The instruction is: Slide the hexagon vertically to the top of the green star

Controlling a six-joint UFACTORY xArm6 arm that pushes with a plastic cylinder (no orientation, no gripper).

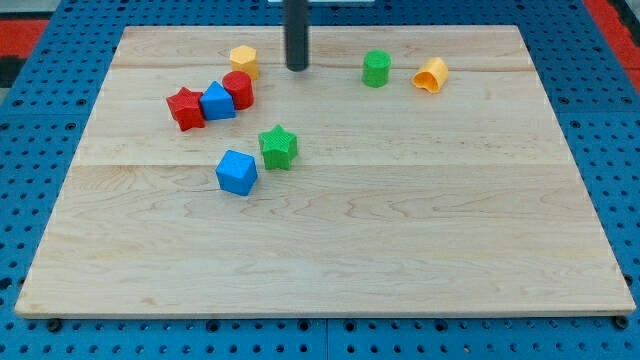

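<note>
Camera view: the bench [400, 250] is a pale wooden board with visible grain and seams between its planks, lying on a blue perforated surface. My tip [297, 68] is the end of a smooth dark rod coming down from the view's top; there is no claw on this arm, so no spread or pinch to report. The tip rests just to the right of the yellow hexagon [244, 61], with a small gap between them. The green star [278, 147] lies lower down, toward the board's middle, well apart from the hexagon, and just beside a blue cube [237, 171] at its lower left. Left of the hexagon, a red star [185, 108], a blue block [217, 101] and a red cylinder [239, 89] touch in a row. Toward the right sit a green cylinder [376, 68] and an orange arch-like block [431, 74]. All blocks look like matte plastic. No writing is readable.
</note>
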